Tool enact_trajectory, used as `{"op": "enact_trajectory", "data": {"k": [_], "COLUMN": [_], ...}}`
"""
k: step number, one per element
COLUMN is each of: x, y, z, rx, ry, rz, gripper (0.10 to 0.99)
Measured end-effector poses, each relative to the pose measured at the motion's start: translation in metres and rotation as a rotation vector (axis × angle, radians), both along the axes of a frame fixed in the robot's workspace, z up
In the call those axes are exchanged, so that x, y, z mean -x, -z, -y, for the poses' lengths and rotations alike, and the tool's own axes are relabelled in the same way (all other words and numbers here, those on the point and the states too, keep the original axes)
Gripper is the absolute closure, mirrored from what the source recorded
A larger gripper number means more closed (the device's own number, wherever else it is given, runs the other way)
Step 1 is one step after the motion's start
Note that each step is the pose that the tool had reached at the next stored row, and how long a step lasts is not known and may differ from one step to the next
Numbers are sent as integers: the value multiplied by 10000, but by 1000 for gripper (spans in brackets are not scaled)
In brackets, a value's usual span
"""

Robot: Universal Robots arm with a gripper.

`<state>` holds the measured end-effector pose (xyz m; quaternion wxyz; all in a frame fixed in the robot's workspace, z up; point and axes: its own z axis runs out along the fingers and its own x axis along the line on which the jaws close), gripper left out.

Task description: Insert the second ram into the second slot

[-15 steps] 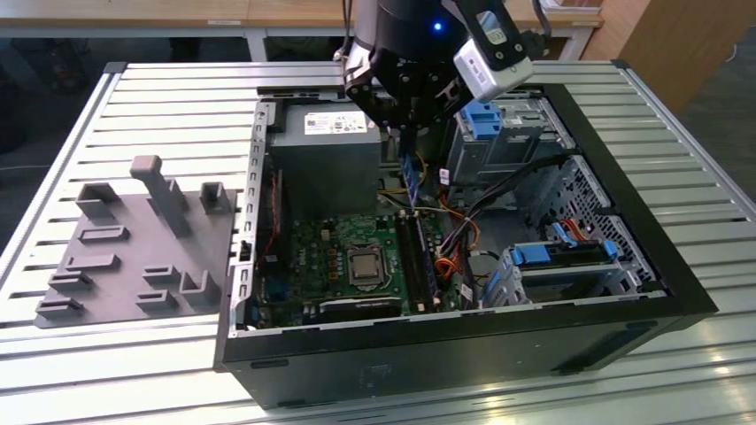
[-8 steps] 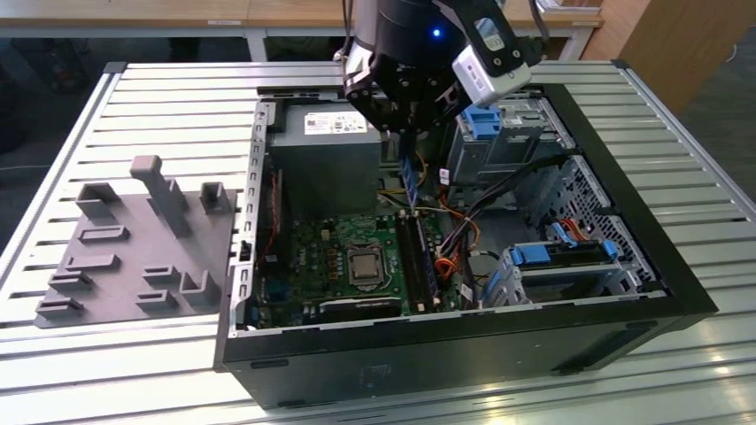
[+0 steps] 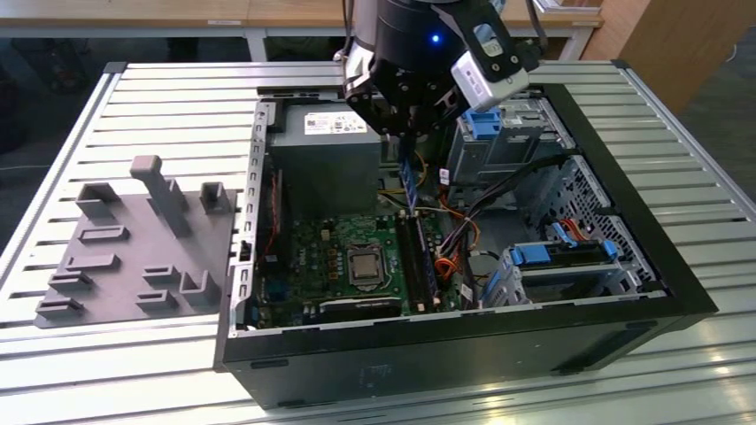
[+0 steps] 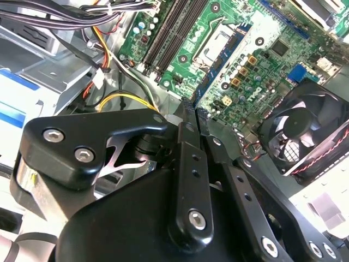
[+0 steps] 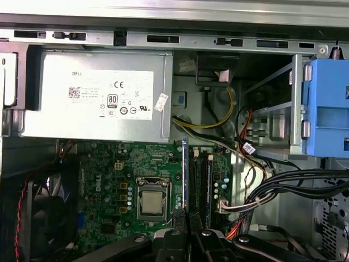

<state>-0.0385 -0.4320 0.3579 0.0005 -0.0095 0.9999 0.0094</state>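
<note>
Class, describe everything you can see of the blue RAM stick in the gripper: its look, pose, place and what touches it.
The second ram is a thin, flat, long and narrow blue circuit-board stick. It stands on end, gripped at its upper end by the gripper, whose fingers are shut on it. It hangs inside the open computer case, over the green motherboard. In the first wrist view it shows edge-on, beside the dark memory slots. Whether it touches a slot cannot be told.

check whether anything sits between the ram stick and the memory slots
Nothing visible does. The second ram hangs on edge from the end effector, over the memory slots; the cables lie to the exterior view's right of that path.
</note>
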Motion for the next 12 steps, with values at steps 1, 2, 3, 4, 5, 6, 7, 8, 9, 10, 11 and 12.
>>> {"op": "enact_trajectory", "data": {"k": [1, 2, 3, 4, 5, 6, 7, 8, 9, 10, 11, 12], "x": [0, 0, 0, 0, 0, 0, 0, 0, 0, 0, 0, 0], "y": [5, 9, 14, 17, 20, 24, 26, 29, 31, 34, 37, 39], "z": [0, 0, 0, 0, 0, 0, 0, 0, 0, 0, 0, 0], "rx": [0, 0, 0, 0, 0, 0, 0, 0, 0, 1, 0, 0], "ry": [0, 0, 0, 0, 0, 1, 0, 0, 0, 0, 0, 0], "rz": [0, 0, 0, -1, 0, 0, 0, 0, 0, 0, 0, 0], "gripper": [953, 953, 953, 953, 953, 953, 953, 953, 953, 953, 953, 953]}}
